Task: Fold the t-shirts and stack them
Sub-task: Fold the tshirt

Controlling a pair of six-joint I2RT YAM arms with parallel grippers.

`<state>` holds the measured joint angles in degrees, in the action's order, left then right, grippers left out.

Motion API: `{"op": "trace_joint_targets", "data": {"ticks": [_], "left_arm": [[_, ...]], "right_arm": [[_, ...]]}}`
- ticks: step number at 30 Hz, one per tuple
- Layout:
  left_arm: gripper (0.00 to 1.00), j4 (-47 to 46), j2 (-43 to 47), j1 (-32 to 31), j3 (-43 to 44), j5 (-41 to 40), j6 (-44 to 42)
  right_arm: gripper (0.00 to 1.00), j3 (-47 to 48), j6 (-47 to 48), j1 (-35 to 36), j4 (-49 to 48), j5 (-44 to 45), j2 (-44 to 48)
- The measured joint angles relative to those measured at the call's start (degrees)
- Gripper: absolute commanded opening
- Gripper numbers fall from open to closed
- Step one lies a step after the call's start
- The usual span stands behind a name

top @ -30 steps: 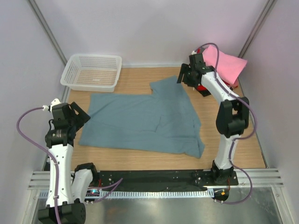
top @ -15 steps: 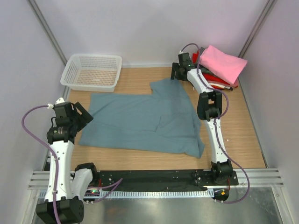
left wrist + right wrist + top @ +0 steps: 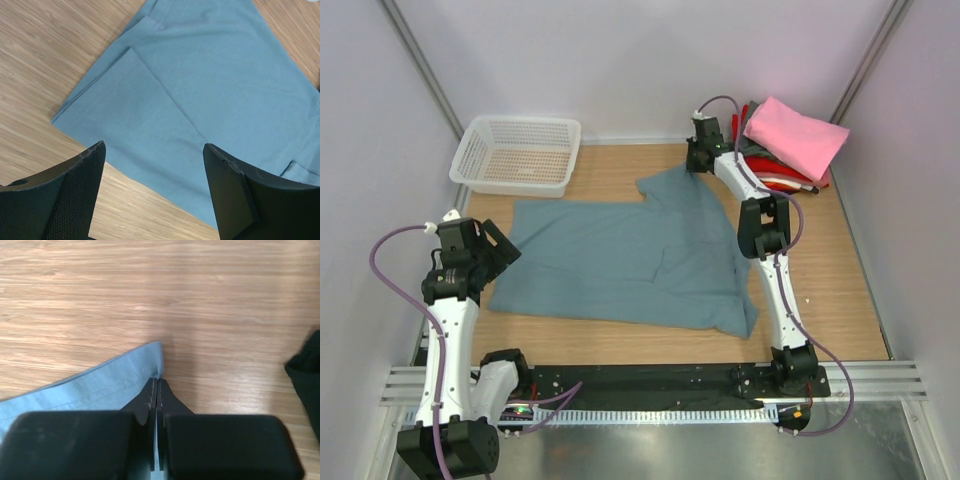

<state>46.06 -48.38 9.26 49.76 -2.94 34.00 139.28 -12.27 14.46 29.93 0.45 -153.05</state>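
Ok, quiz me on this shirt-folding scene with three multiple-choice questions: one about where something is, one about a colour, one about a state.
1. Where is the white basket? A) far-left corner of the table B) near edge, between the arms C) far-right corner
2. What colour tops the folded stack? A) white B) teal C) pink
3. How do the left gripper's jaws stand? A) shut on cloth B) open above the teal t-shirt C) out of view
Answers: 1 A, the top view shows it far left. 2 C, a pink shirt lies on top. 3 B, the left wrist view shows a wide gap, cloth below.
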Motion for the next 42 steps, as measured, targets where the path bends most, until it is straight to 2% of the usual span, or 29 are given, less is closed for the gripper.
{"op": "trace_joint_targets", "data": {"ticks": [5, 9, 15, 21, 29, 35, 39, 42], "left_arm": [[0.79, -0.02, 0.0, -0.02, -0.02, 0.0, 0.0], [0.79, -0.07, 0.0, -0.02, -0.02, 0.0, 0.0], [0.79, -0.15, 0.02, -0.02, -0.09, 0.0, 0.0], [0.79, -0.15, 0.28, -0.02, -0.09, 0.0, -0.02], [0.8, -0.13, 0.42, -0.02, -0.09, -0.37, -0.02], [0.81, -0.11, 0.61, -0.02, -0.09, -1.14, -0.04], [0.8, -0.11, 0.76, -0.02, -0.09, -1.66, 0.0], [0.79, -0.11, 0.46, -0.02, -0.09, -2.78, 0.52]], "right_arm": [[0.01, -2.4, 1.6, 0.22, -2.05, -0.44, 1.16], [0.01, -11.61, 5.05, 0.52, -3.54, -0.57, 6.82], [0.01, -35.45, 10.49, 3.15, -7.63, -2.14, 26.25], [0.01, -53.7, 12.72, 5.88, -12.85, -5.88, 49.22], [0.01, -70.14, 12.9, 7.69, -12.44, -6.99, 70.77], [0.01, -84.96, 7.54, 14.4, -10.08, -4.72, 87.95], [0.01, -89.29, 4.02, 19.08, -6.23, 0.72, 97.13], [0.01, -89.29, 0.35, 20.74, -1.95, 7.63, 100.3]]}}
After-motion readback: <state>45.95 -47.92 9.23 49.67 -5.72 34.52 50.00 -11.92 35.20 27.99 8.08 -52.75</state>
